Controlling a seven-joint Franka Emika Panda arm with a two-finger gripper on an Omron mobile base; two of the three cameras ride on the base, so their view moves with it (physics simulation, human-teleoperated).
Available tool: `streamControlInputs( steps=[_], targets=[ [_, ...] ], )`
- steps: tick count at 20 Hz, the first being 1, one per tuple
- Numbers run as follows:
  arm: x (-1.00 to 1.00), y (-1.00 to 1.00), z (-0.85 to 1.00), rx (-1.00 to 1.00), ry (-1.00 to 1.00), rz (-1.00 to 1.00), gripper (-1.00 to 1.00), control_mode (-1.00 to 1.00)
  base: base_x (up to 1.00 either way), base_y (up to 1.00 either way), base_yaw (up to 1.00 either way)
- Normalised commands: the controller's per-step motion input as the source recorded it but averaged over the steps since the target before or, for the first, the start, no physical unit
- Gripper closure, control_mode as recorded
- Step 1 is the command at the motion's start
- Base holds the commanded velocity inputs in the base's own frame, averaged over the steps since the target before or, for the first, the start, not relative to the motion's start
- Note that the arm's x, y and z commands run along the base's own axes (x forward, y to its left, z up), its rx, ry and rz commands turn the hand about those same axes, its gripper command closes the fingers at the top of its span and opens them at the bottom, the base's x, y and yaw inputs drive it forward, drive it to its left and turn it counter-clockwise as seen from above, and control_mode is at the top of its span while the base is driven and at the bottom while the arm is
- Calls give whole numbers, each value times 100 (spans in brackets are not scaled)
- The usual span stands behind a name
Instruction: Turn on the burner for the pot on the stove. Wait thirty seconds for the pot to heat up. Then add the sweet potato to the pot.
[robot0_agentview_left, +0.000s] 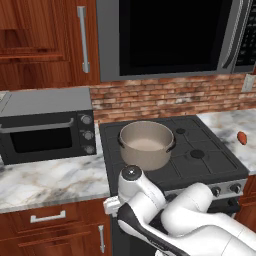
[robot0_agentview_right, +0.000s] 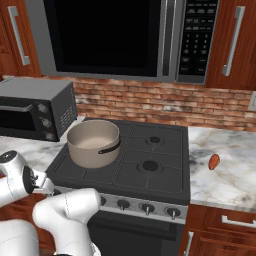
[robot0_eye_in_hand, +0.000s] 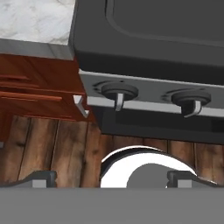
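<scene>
The grey-beige pot (robot0_agentview_left: 146, 144) (robot0_agentview_right: 94, 142) stands on the front-left burner (robot0_agentview_left: 115, 167) of the black stove (robot0_agentview_left: 212, 169) (robot0_agentview_right: 150, 184) and hides most of its grate. The sweet potato (robot0_agentview_left: 242, 137) (robot0_agentview_right: 214, 161) lies on the marble counter right of the stove. My gripper (robot0_eye_in_hand: 111, 177) is open, low in front of the stove's left end, with its fingertips (robot0_eye_in_hand: 43, 177) wide apart and holding nothing. It faces the steel front strip (robot0_eye_in_hand: 153, 105), where two black knobs (robot0_eye_in_hand: 119, 92) (robot0_eye_in_hand: 191, 98) sit apart from the fingers.
A grey toaster oven (robot0_agentview_left: 47, 130) (robot0_agentview_right: 35, 112) sits on the counter left of the stove. A microwave (robot0_agentview_left: 170, 37) hangs above the stove. Two bare burner caps (robot0_agentview_right: 150, 165) lie right of the pot. Wooden drawers (robot0_eye_in_hand: 39, 92) adjoin the stove's left side.
</scene>
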Motion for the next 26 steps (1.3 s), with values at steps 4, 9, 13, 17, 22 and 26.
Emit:
streamControlInputs(
  steps=[4, 9, 13, 17, 22, 26],
  targets=[
    [0, -36, -16, 0, -5, 2, -100, -100, 0, 0, 0],
    [0, -47, -16, 1, -8, 1, -100, -100, 0, 0, 0],
    [9, -36, -19, 4, -6, 1, -100, -100, 0, 0, 0],
    [24, -19, -28, 4, -4, 4, -100, -100, 0, 0, 0],
    [33, -17, -32, 5, -8, 7, -100, -100, 0, 0, 0],
    [40, -30, -20, 8, -5, 7, -100, -100, 0, 0, 0]
  ],
)
